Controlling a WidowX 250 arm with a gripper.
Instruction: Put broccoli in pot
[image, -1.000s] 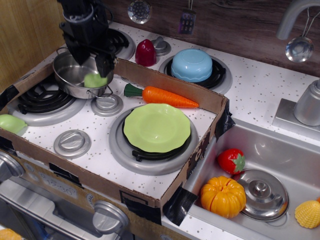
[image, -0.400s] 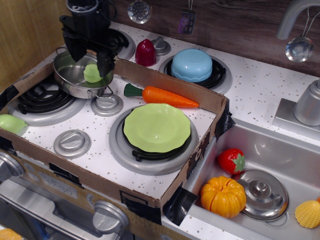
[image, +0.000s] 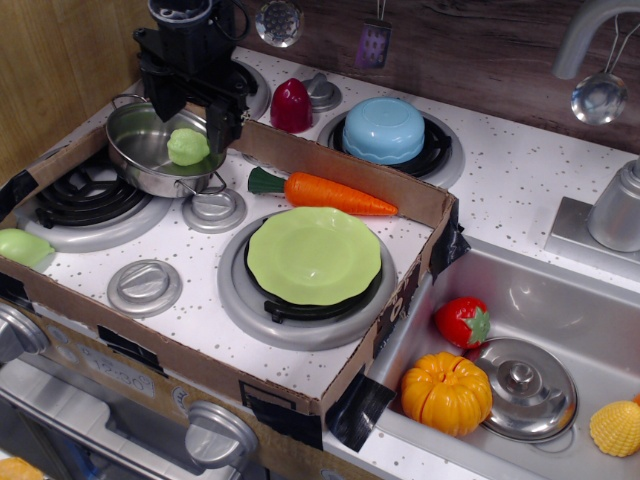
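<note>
The broccoli (image: 187, 146) sits inside the pot (image: 136, 147), near the right side of it. The pot is on the worktop (image: 500, 180) at the back left, just behind a black burner (image: 85, 200).

The gripper (image: 194, 112) hangs right above the pot. Its black jaws are spread wide, one on each side, and they hold nothing. The broccoli is below them and lies free.

A brown box wall (image: 340, 175) goes around the stove part. Inside it, a carrot (image: 335, 194) lies just right of the pot, with its dark green end pointing to the pot. In front of the carrot is a green plate (image: 314, 255) on a burner. Two grey knobs (image: 145, 286) sit on the white top, one near the pot and one closer to the front. A smooth pale green toy (image: 22, 246) lies at the far left edge.

Behind the box wall there is a dark red toy (image: 291, 105) and a blue bowl (image: 384, 130) turned upside down on a back burner.

On the right is the sink (image: 570, 300). In it are a strawberry (image: 462, 322), an orange pumpkin (image: 447, 393), a steel lid (image: 525, 388) with a knob, and a yellow toy (image: 616, 427) at the edge. The pumpkin touches the lid.
</note>
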